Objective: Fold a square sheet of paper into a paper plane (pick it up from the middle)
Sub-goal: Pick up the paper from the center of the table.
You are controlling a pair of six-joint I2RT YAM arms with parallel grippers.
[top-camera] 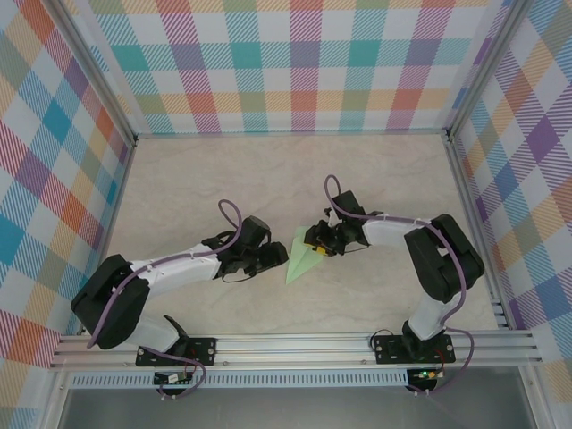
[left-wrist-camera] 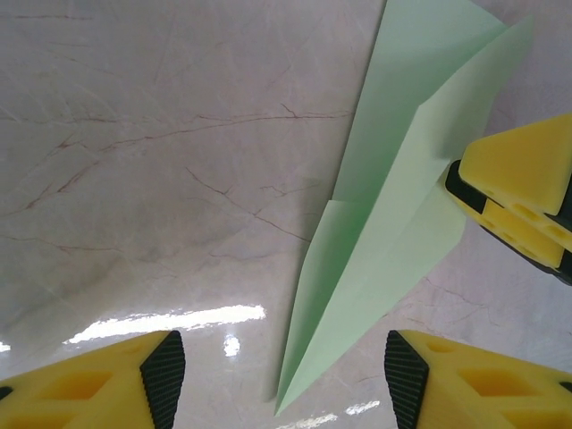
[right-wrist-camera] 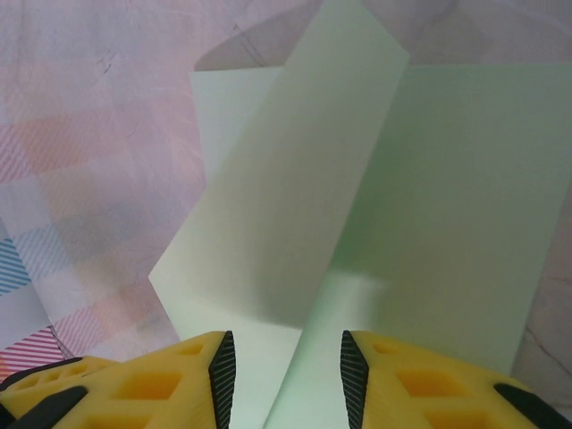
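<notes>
paper plane [top-camera: 301, 256] from above lay between both arms, nose toward the near edge, left gripper [top-camera: 275, 257] just beside it, right gripper [top-camera: 315, 243] at its wide end. left wrist: fingers apart, nose pointing between them. right wrist: fingers apart, straddling a raised flap.

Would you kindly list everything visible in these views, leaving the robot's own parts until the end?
paper plane: one, pale mint green, mid-table between the two pincers
table: one, beige marbled, beneath everything
walls: three, multicolour plaid, far and side edges
frame rail: one, silver, near edge
left arm: one, white and black, near left
right arm: one, white and black, near right
left pincer: one, yellow with black pads, open above the plane's pointed end
right pincer: one, yellow with black pads, open astride a raised flap
</notes>
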